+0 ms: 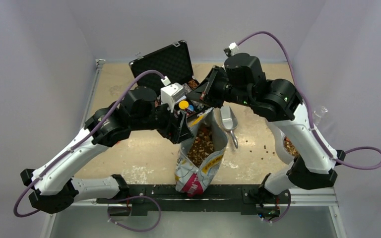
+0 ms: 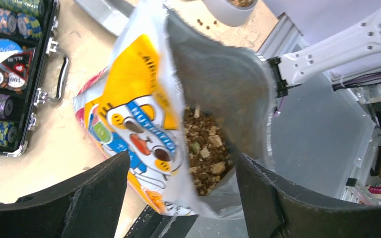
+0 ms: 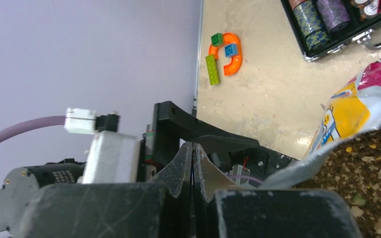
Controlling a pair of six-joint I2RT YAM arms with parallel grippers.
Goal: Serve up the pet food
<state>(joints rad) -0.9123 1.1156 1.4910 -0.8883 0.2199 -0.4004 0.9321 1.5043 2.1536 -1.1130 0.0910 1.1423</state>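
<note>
The printed bag lies open in the middle of the table, with brown pet food showing in its mouth. In the left wrist view the bag and its pet food sit between my left gripper's wide-open fingers, which do not press on it. That left gripper hangs at the bag's upper left edge. My right gripper is shut with nothing visible between its tips; it hovers at the bag's far end. The bag's rim runs past the right gripper's right side.
A metal scoop lies right of the bag, with loose kibble scattered nearby. A white bowl holding kibble stands at the right, partly behind the right arm. An open poker chip case sits at the back. Toy bricks lie near the wall.
</note>
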